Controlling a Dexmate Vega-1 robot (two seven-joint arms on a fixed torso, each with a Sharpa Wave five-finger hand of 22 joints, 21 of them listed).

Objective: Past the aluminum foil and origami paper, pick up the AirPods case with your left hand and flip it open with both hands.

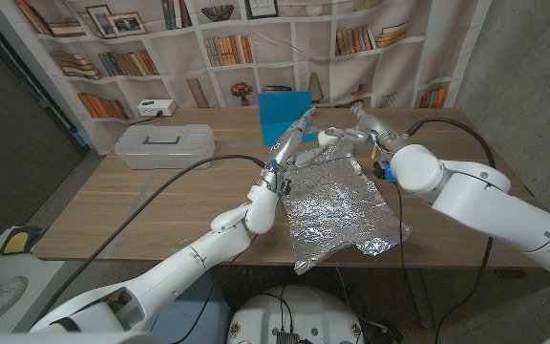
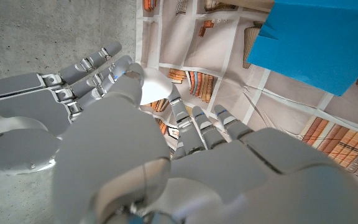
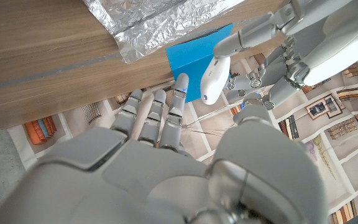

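A small white AirPods case (image 1: 327, 139) hangs above the table's far middle, between my two hands. My left hand (image 1: 292, 143) holds it in its fingertips; the right wrist view shows the case (image 3: 213, 78) pinched by that hand (image 3: 291, 43). My right hand (image 1: 356, 132) reaches in from the other side with fingers stretched out, a fingertip (image 3: 181, 81) right at the case. In the left wrist view the case (image 2: 153, 87) peeks out between both hands. I cannot tell whether its lid is up. Crumpled aluminum foil (image 1: 337, 205) lies below the hands, with blue origami paper (image 1: 283, 115) behind it.
A clear plastic storage box (image 1: 163, 146) stands at the back left of the wooden table (image 1: 160, 205), with a white power strip (image 1: 156, 108) behind it. A bookshelf-print backdrop hangs along the far edge. Black cables trail over the table from both arms.
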